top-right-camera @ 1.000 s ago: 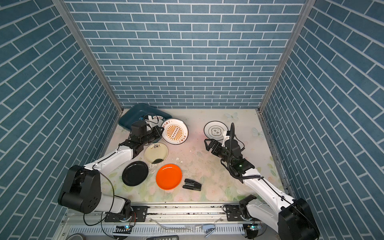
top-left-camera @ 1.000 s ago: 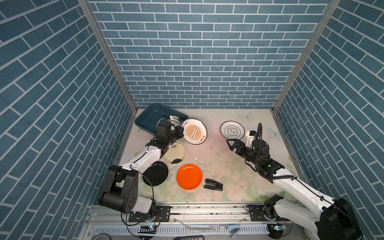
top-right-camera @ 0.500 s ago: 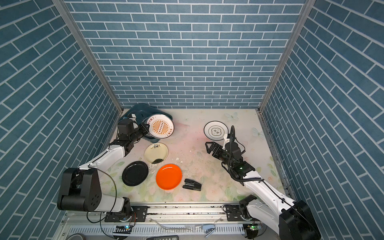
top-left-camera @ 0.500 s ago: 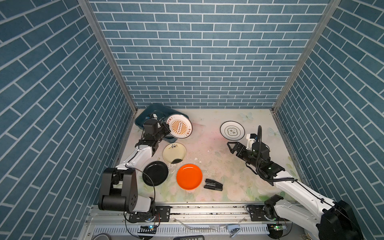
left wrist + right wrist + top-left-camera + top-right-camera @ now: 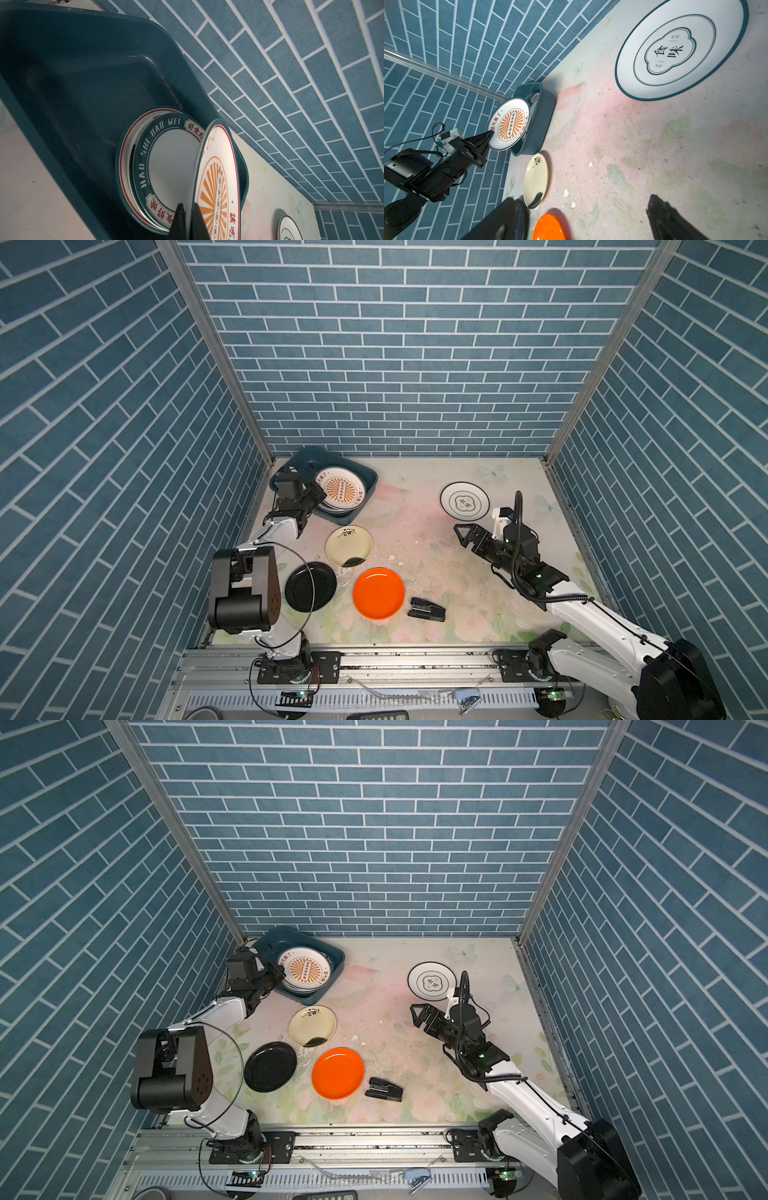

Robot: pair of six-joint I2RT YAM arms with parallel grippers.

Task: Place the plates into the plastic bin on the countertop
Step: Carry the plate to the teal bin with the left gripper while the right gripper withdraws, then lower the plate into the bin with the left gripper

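My left fingers clench the white orange-sunburst plate by its rim, tilted above the dark teal plastic bin. Next, I judge, it needs lowering and releasing. My right fingers gape empty.

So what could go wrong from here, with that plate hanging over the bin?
1. The left gripper pinches the sunburst plate only by its rim, tilted above the stack in the bin; it could slip and clatter down.
2. Released at that tilt, it may end up leaning on the bin wall, not flat.
3. The stapler lies close beside the orange plate and might get knocked later.
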